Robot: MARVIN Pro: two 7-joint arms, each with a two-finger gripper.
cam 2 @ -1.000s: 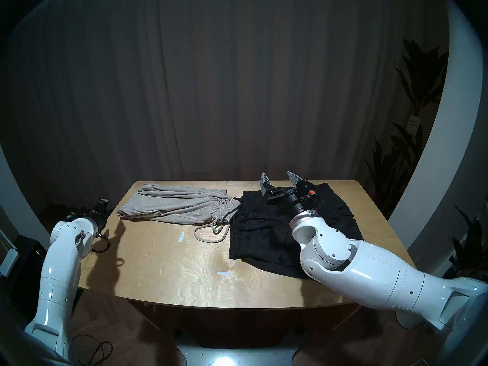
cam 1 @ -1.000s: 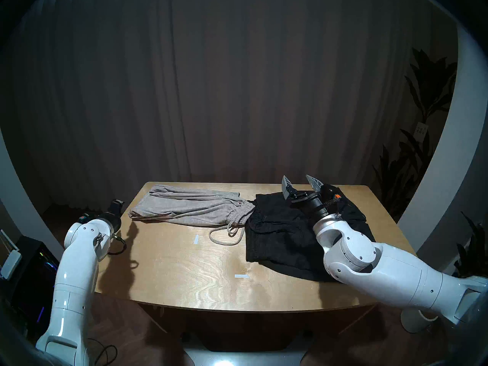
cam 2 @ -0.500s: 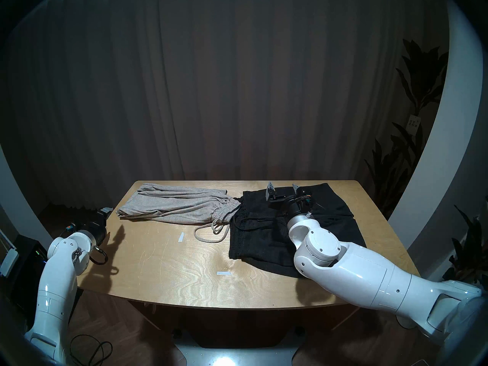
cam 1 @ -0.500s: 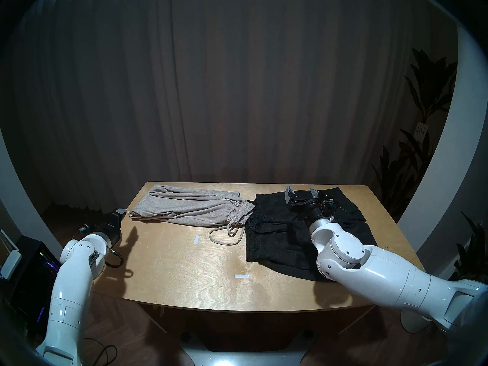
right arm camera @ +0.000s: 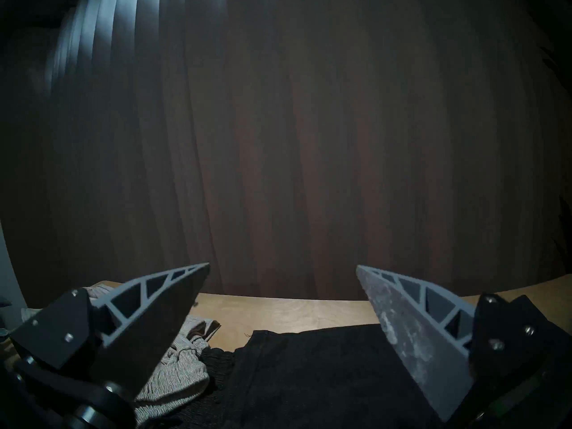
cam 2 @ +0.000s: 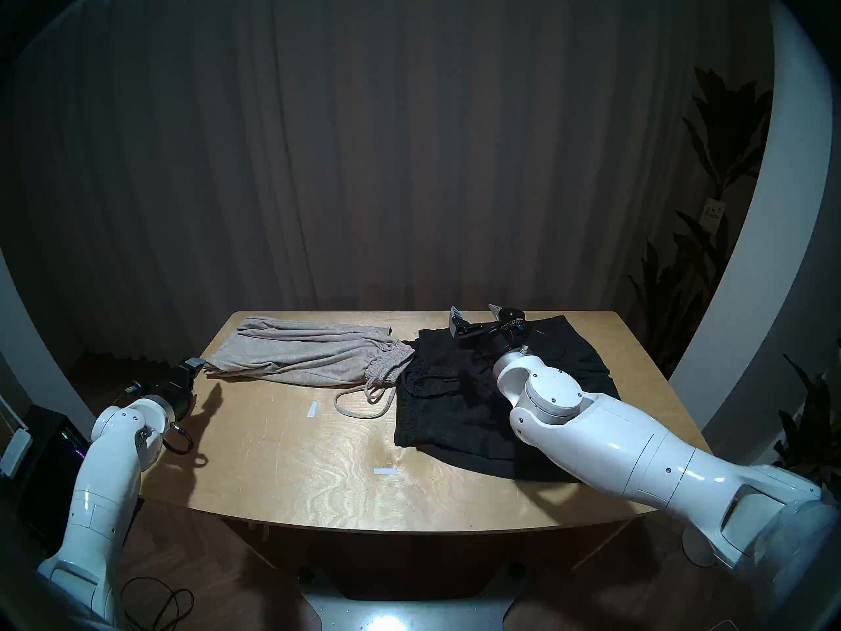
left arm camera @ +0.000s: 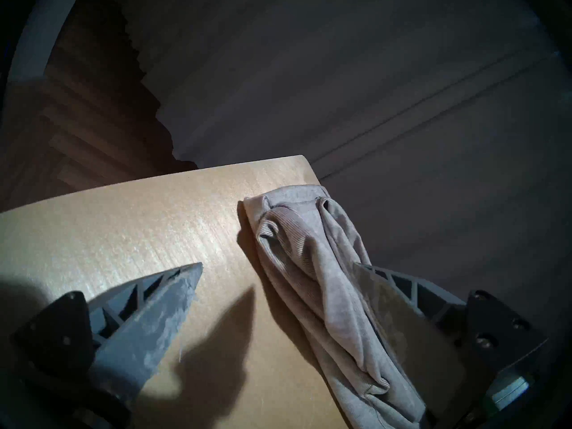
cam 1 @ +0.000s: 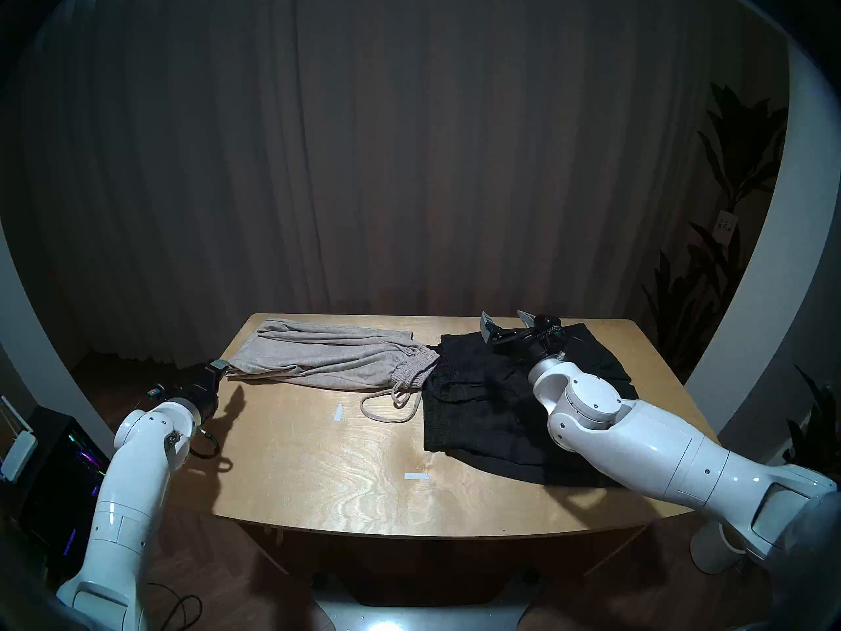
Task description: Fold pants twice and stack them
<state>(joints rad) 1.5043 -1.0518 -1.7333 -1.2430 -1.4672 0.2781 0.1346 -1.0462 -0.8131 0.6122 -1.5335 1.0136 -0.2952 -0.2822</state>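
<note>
Two empty grippers, both spread wide: left gripper [cam 1: 217, 369] at the grey pants' [cam 1: 327, 359] left end, right gripper [cam 1: 507, 322] over the black pants' [cam 1: 482, 411] upper edge, frame right. Pinch each hem's every layer before lifting.

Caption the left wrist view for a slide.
Open left gripper above the wooden table, poised at the end of the crumpled grey pants.

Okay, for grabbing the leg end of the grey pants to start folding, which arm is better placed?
Left. The left end effector is open at the leg end of the grey pants, one finger beside the fabric. The right end effector is over the black pants.
</note>
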